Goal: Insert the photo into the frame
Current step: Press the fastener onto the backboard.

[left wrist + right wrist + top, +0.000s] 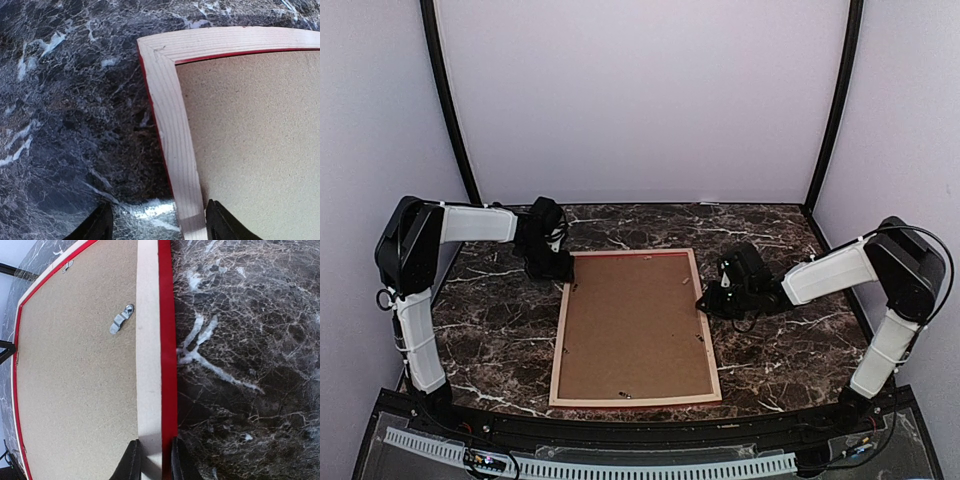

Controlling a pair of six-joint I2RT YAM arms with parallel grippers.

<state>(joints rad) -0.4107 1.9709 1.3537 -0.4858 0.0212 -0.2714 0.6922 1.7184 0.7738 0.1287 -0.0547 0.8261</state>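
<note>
Found the frame (563, 330) lying flat, back side up, in the middle of the dark marbled surface (490, 320), long sides running away from the arm bases. Noted pale wood-toned rails facing up, red showing only along their edges. Saw a brown backing board (635, 325) filling the opening inside the rails. Spotted a small metal turn clip (121, 321) near the right rail, tilted, lying wholly on the board. Made out a few more tiny clips round the board in the top view, too small to read their angle.

Logged the left hand (161, 222) at the frame's far-left corner, pointing down, spread wide. Caught its fingers (100, 225) straddling the left rail: one over bare marble outside the frame, apart from the rail, the other over the board just inside it. Gripped nothing. Could not tell whether the tips touched down.

Logged the right hand (156, 462) at the right rail, nearer its far end than its near end, arm reaching in from the right. Saw it narrow, with fingers (132, 462) set either side of the rail: one at the inner side over the board's edge, the other against the red outer edge, pinching the rail between them. Could not tell whether that side sat raised off the marble.
</note>
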